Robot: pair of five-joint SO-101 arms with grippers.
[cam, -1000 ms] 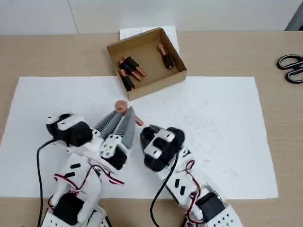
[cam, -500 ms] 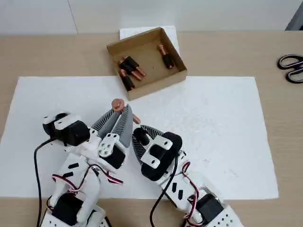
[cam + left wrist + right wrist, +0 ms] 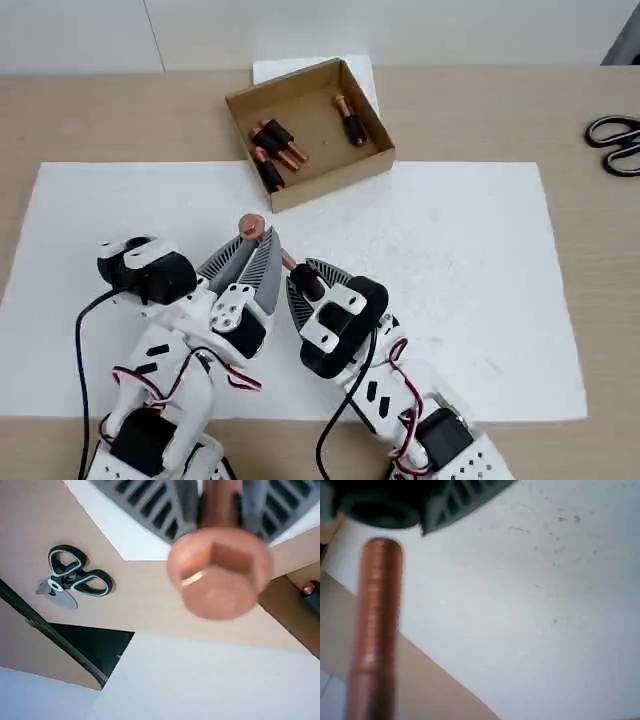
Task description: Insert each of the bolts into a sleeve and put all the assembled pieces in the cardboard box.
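Observation:
My left gripper (image 3: 258,242) is shut on a copper bolt (image 3: 251,226), head up and away from the arm, threaded tip pointing toward the right arm. In the left wrist view the bolt's hex head (image 3: 220,572) sits just past the grey fingers (image 3: 145,500). My right gripper (image 3: 303,284) is shut on a black sleeve (image 3: 308,286), whose end lies close to the bolt's tip. The right wrist view has the sleeve's mouth (image 3: 375,507) just above the bolt's shaft (image 3: 375,630). The cardboard box (image 3: 372,160) stands at the back and holds several assembled pieces (image 3: 277,142).
A white paper sheet (image 3: 460,260) covers the middle of the wooden table. Black-handled scissors (image 3: 615,145) lie at the far right edge and appear as scissors (image 3: 75,577) in the left wrist view. A second white sheet (image 3: 275,70) pokes out behind the box.
The right gripper moved in toward the bolt's tip and now has the sleeve's end close to the tip. The left gripper shifted slightly with the bolt.

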